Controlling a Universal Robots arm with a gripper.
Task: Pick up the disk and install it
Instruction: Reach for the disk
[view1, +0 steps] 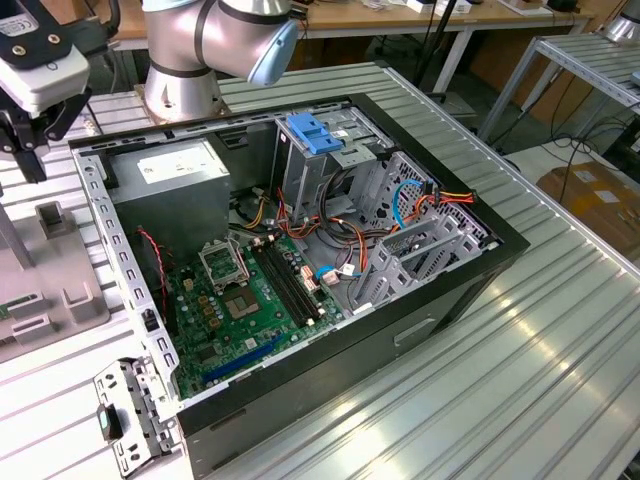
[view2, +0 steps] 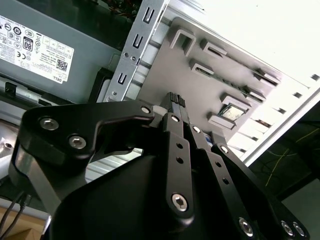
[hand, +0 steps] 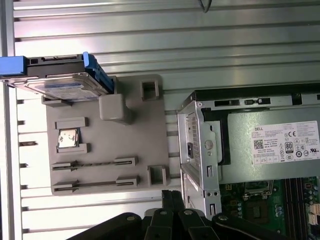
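Note:
The disk shows in the first wrist view as a flat metal drive with a white and blue label and blue carrier edges. It stands propped at one end of the grey fixture plate. My gripper hovers over the opposite end of that plate, well apart from the disk, beside the open computer case. In the second wrist view the gripper is shut with nothing between its fingers. The exterior view has the gripper at its far left, above the fixture plate.
The open computer case lies on the ribbed metal table. Inside are a grey power-supply box, a motherboard, loose cables, and a tall metal cage topped by a blue bracket. A small metal bracket lies near the case's front corner.

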